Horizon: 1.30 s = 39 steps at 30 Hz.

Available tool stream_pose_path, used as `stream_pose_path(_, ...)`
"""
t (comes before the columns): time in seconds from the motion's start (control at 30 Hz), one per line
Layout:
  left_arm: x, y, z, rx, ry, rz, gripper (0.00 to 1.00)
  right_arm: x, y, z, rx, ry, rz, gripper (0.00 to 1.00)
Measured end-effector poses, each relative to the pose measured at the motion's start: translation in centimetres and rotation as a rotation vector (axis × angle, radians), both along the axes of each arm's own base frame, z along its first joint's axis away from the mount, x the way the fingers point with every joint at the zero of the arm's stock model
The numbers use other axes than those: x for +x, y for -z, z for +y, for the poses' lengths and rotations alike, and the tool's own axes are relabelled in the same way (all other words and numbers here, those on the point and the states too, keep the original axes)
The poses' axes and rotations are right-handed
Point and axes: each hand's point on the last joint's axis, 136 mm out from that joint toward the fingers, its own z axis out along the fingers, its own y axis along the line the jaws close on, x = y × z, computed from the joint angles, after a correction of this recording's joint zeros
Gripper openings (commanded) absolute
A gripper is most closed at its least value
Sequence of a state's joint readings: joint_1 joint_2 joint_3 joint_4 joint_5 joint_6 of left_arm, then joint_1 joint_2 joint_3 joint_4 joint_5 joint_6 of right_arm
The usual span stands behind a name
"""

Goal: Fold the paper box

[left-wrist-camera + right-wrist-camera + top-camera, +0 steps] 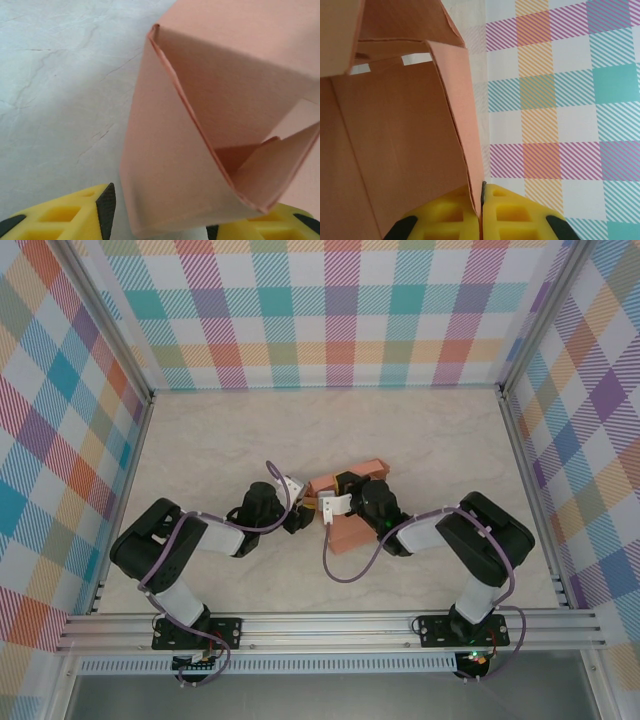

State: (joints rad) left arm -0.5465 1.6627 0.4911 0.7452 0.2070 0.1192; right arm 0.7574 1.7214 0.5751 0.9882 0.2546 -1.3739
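The paper box [352,532] is a salmon-orange card, partly folded, lying in the middle of the table between both arms. In the left wrist view the paper box [200,115] shows an open hollow side with a flap inside, and its lower corner sits between the jaws of my left gripper [160,217]. The left fingertip pad [106,207] stands apart from the card, so that gripper is open. My right gripper [482,195] is shut on a thin wall of the paper box [400,140]. From above, the left gripper [303,512] and right gripper [335,505] meet at the box's left end.
The pale marbled tabletop [230,440] is walled by plaid panels at the back [320,310], left and right. An aluminium rail [330,625] runs along the near edge where both arm bases are bolted. A purple cable [350,570] hangs by the right arm.
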Motion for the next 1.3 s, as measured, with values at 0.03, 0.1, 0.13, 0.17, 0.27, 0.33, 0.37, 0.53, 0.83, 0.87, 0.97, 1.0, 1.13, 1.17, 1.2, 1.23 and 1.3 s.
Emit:
stream_pose_path(0.03, 0.1, 0.0, 0.1, 0.003, -0.007, -0.003, 0.5, 0.0, 0.0, 0.0, 0.0, 0.002, -0.002, 0.07)
stream_pose_path(0.1, 0.2, 0.0, 0.2, 0.007, -0.016, -0.007, 0.5, -0.1, -0.1, 0.0, 0.0, 0.006, -0.004, 0.07)
stream_pose_path(0.13, 0.2, 0.0, 0.2, 0.008, -0.018, -0.008, 0.5, -0.1, -0.1, -0.1, 0.0, 0.006, -0.004, 0.07)
stream_pose_path(0.17, 0.2, 0.0, 0.2, 0.009, -0.018, -0.008, 0.5, -0.1, -0.1, -0.1, 0.0, 0.006, -0.003, 0.07)
stream_pose_path(0.27, 0.3, 0.0, 0.3, 0.01, -0.021, -0.009, 0.49, -0.1, -0.1, -0.1, -0.001, 0.006, -0.003, 0.07)
stream_pose_path(0.33, 0.3, 0.0, 0.3, 0.01, -0.023, -0.01, 0.49, -0.2, -0.1, -0.1, 0.0, 0.005, -0.003, 0.07)
stream_pose_path(0.37, 0.3, 0.0, 0.2, 0.009, -0.024, -0.01, 0.49, -0.2, -0.1, 0.0, -0.001, 0.005, -0.002, 0.07)
stream_pose_path(0.53, 0.2, -0.3, 0.0, -0.002, -0.012, -0.013, 0.51, -0.1, -0.1, 0.1, -0.003, 0.007, 0.022, 0.07)
stream_pose_path(0.83, 0.3, -0.6, 0.0, -0.015, -0.02, -0.011, 0.51, 0.5, 0.1, 0.7, -0.008, 0.022, 0.087, 0.09)
stream_pose_path(0.87, 0.3, -0.6, 0.0, -0.015, -0.022, -0.012, 0.51, 0.6, 0.2, 0.8, -0.01, 0.024, 0.097, 0.09)
stream_pose_path(0.97, 0.5, -0.7, 0.2, -0.016, -0.041, -0.017, 0.51, 0.9, 0.0, 1.1, -0.015, 0.027, 0.131, 0.09)
stream_pose_path(1.0, 0.6, -0.8, 0.3, -0.019, -0.047, -0.02, 0.52, 0.9, -0.1, 1.2, -0.015, 0.03, 0.143, 0.09)
stream_pose_path(1.13, 0.9, -1.3, 0.2, -0.042, -0.059, -0.028, 0.55, 1.2, -0.3, 0.8, -0.004, 0.041, 0.182, 0.09)
stream_pose_path(1.17, 1.0, -1.5, 0.2, -0.049, -0.061, -0.031, 0.55, 1.3, -0.4, 0.6, -0.001, 0.045, 0.186, 0.09)
stream_pose_path(1.2, 1.1, -1.6, 0.2, -0.055, -0.063, -0.034, 0.55, 1.3, -0.5, 0.4, 0.002, 0.046, 0.191, 0.09)
stream_pose_path(1.23, 1.1, -1.7, 0.1, -0.062, -0.065, -0.036, 0.55, 1.3, -0.6, 0.3, 0.004, 0.046, 0.196, 0.09)
stream_pose_path(1.3, 1.2, -1.9, 0.1, -0.076, -0.071, -0.032, 0.55, 1.3, -0.7, 0.1, 0.006, 0.042, 0.206, 0.1)
